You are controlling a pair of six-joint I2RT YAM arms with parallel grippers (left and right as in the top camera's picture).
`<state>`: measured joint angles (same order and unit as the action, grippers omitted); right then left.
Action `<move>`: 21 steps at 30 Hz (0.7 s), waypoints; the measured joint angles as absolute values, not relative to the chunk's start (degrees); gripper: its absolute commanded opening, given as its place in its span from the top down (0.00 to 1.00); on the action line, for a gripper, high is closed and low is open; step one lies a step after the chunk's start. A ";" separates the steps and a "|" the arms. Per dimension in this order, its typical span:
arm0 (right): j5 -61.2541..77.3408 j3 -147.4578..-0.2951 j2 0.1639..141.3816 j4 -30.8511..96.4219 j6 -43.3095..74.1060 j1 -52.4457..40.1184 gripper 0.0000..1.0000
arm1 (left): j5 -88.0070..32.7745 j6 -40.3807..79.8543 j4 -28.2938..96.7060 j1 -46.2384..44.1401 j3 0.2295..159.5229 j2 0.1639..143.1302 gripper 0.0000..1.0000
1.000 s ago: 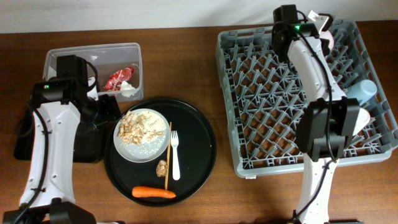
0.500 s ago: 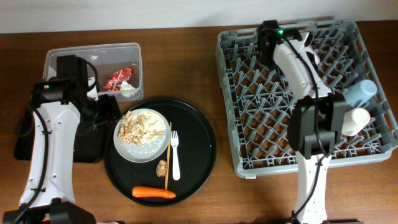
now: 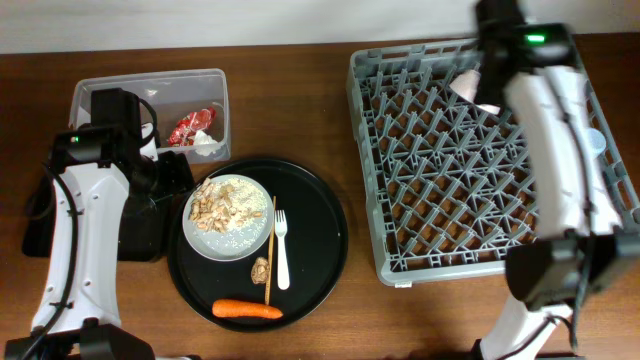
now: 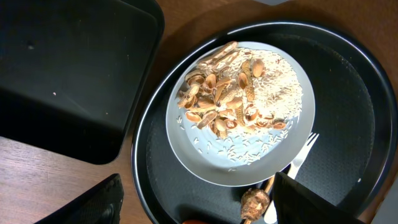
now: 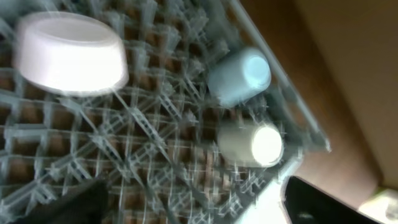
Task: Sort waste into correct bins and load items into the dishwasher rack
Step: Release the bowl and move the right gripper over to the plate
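Nearest you, the carrot point(image 3: 247, 310) lay on the round tray point(image 3: 322, 232), its long axis running left to right along the near rim; which end was the tip I could not make out. Just beyond it, the lump point(image 3: 260, 269) sat beside the fork point(image 3: 281, 250), whose long axis ran near to far with the tines pointing away from you. The plate point(image 3: 228, 218) still carried the scraps point(image 4: 227, 87). Your left gripper point(image 4: 199, 202) hung over it where it had been a second before, fingers apart and empty. Farther left, the black bin point(image 4: 62, 74) showed bare in the wrist view, and beyond it the tub point(image 3: 150, 92) held the wrapper point(image 3: 192, 126) and tissue point(image 3: 208, 145). The change was on your right. The right gripper point(image 5: 193, 193) had gone from shut to fingers wide apart, and its arm had risen over the right side of the rack point(image 3: 400, 250). The bowl point(image 5: 68, 53) was left in the rack's far part, probably mouth down, though that view was blurred. It lay apart from the blue cup point(image 5: 239, 78) and white cup point(image 5: 252, 143), which lay just beside each other near the rack's right edge. So you could count the bowl as loaded; the plate and fork remained, and the scraps would need tipping out first.
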<state>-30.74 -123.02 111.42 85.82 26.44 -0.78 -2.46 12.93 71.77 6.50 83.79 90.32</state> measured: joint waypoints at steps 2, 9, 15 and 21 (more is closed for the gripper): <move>-25.61 -122.78 111.13 91.33 25.10 3.70 0.41 | -2.48 12.93 71.75 6.50 83.79 90.32 0.24; -15.00 -111.22 112.38 96.29 17.45 5.39 0.40 | -2.46 12.93 71.70 6.50 83.79 90.32 0.23; -9.91 -97.36 112.49 88.53 14.17 3.03 0.40 | -2.28 12.93 71.75 6.50 83.79 90.32 0.23; -8.88 -89.17 112.62 83.26 12.80 -0.25 0.40 | -2.26 12.93 71.75 6.50 83.79 90.32 0.23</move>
<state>-8.88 -89.17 112.62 83.26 12.80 -0.25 -2.26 12.93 71.75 6.50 83.79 90.32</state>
